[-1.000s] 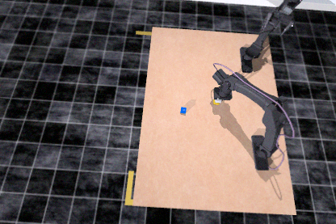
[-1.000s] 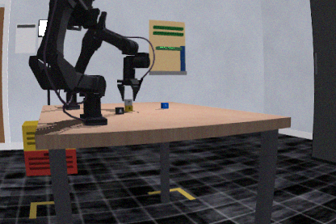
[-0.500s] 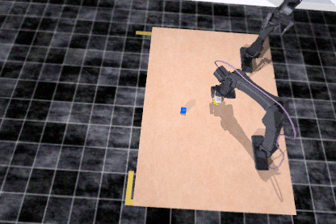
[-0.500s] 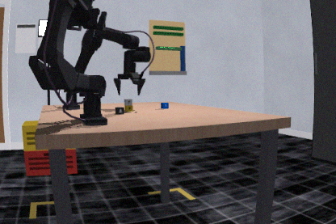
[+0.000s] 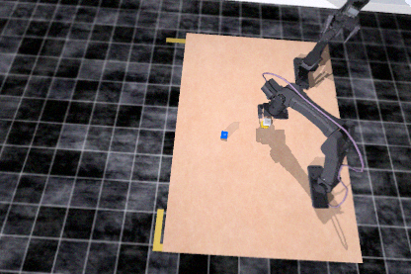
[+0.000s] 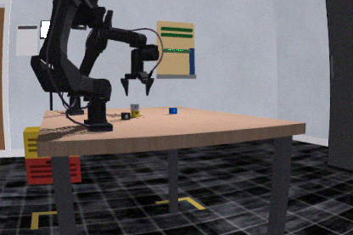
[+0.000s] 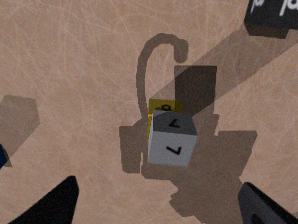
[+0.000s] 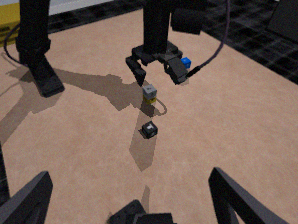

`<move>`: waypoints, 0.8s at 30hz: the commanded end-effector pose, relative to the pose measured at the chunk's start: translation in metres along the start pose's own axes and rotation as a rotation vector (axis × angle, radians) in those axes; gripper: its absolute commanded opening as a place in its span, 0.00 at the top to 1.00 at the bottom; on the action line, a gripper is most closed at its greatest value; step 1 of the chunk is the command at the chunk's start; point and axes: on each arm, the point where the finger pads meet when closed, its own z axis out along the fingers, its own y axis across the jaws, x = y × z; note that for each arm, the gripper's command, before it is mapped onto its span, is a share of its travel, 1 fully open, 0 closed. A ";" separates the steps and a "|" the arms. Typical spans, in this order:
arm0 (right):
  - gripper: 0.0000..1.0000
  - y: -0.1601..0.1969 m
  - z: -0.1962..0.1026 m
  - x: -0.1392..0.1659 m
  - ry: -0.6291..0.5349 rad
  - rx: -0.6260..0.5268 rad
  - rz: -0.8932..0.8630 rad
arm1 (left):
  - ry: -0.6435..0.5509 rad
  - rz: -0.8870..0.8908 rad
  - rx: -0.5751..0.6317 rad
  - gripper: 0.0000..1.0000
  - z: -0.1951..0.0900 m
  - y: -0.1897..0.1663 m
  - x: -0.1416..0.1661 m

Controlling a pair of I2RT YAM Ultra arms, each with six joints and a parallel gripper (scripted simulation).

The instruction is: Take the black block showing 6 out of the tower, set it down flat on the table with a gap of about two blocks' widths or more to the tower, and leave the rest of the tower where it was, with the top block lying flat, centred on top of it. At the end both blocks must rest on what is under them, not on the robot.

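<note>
The tower is a grey block showing 7 [image 7: 172,140] lying on a yellow block [image 7: 162,106]; it also shows in the right wrist view [image 8: 149,94] and in the exterior view [image 6: 135,110]. The grey block sits slightly off the yellow one's centre. The black block [image 8: 149,129] lies flat on the table, apart from the tower, and also shows in the exterior view [image 6: 126,115]. My left gripper [image 6: 137,85] is open and empty, hovering above the tower with its fingers clear of the grey block [image 7: 160,207]. My right gripper [image 8: 134,175] is open and empty, raised high and far from the blocks.
A small blue block [image 5: 224,135] [image 6: 172,110] lies alone toward the table's middle, beyond the tower. The left arm's base [image 5: 318,190] and the right arm's base [image 5: 302,71] stand along one long table edge.
</note>
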 end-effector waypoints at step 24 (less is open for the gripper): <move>0.00 -0.016 0.276 -0.018 0.385 0.026 0.016 | -0.615 -0.555 -0.559 0.00 -0.155 0.066 0.139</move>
